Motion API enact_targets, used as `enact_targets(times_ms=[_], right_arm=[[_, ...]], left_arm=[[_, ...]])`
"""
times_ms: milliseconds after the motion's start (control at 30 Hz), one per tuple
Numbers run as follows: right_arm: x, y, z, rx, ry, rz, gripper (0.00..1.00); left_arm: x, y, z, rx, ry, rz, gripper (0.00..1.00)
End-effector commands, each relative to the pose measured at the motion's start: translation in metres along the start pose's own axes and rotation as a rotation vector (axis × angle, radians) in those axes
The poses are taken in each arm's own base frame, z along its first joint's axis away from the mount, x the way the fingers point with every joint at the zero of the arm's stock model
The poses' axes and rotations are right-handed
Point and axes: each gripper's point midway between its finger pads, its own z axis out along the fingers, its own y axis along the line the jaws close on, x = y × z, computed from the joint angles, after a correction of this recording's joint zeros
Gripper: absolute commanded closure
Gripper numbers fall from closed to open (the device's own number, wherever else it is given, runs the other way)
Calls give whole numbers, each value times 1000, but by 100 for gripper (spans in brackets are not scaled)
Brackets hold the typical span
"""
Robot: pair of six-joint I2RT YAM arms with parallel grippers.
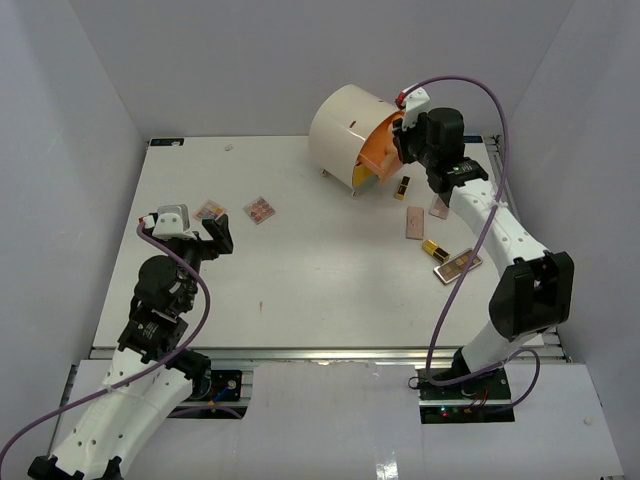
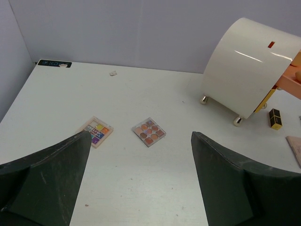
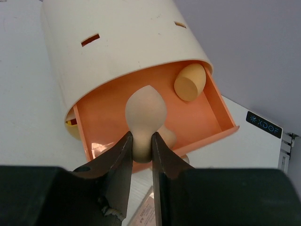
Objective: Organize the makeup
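My right gripper is shut on a peach egg-shaped sponge and holds it over the open orange drawer of the cream round box. Another sponge lies at the drawer's back, and a third shows just behind the held one. In the top view the right gripper is at the drawer. My left gripper is open and empty, near two square palettes. Both palettes also show in the left wrist view, beyond that gripper.
Right of the box lie a lipstick tube, a pink palette, a small palette, another lipstick and a brown palette. White walls enclose the table on three sides.
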Motion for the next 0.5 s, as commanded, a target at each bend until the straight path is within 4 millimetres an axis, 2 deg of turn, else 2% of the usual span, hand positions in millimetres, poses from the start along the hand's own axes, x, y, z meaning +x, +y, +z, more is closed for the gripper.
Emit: enact_targets(times_ms=[0, 67, 167, 267, 467], right_arm=[[-45, -20, 14, 57, -124, -23, 69], [-46, -20, 20, 57, -123, -18, 64], [-45, -19, 27, 48, -118, -13, 49], [-43, -19, 29, 49, -114, -11, 42], [-47, -21, 25, 49, -123, -10, 41]], left_arm=[[1, -2, 1, 12, 5, -3, 2], [1, -2, 2, 11, 6, -2, 2], [2, -2, 2, 11, 8, 0, 2], [2, -3, 2, 14, 9, 1, 2], [2, -4, 2, 21, 12, 0, 2]])
